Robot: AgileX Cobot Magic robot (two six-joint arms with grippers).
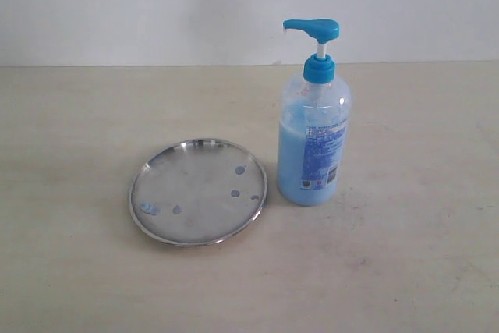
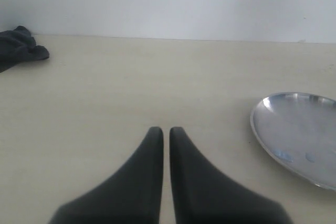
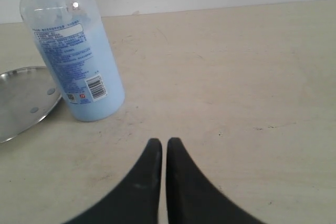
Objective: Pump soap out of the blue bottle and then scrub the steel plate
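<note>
The blue bottle (image 1: pixel 313 134) stands upright on the table, its blue pump head (image 1: pixel 312 30) raised, light blue soap (image 1: pixel 296 173) filling the lower part. Just left of it lies the steel plate (image 1: pixel 198 191), dotted with small blue drops (image 1: pixel 235 193). Neither gripper shows in the exterior view. My left gripper (image 2: pixel 164 130) is shut and empty, with the steel plate (image 2: pixel 296 135) off to one side of it. My right gripper (image 3: pixel 164 142) is shut and empty, with the blue bottle (image 3: pixel 73 51) and the plate's edge (image 3: pixel 26 100) off to its left.
A dark crumpled cloth (image 2: pixel 18 48) lies near the wall in the left wrist view. The beige table (image 1: pixel 405 255) runs back to a white wall (image 1: pixel 156 5).
</note>
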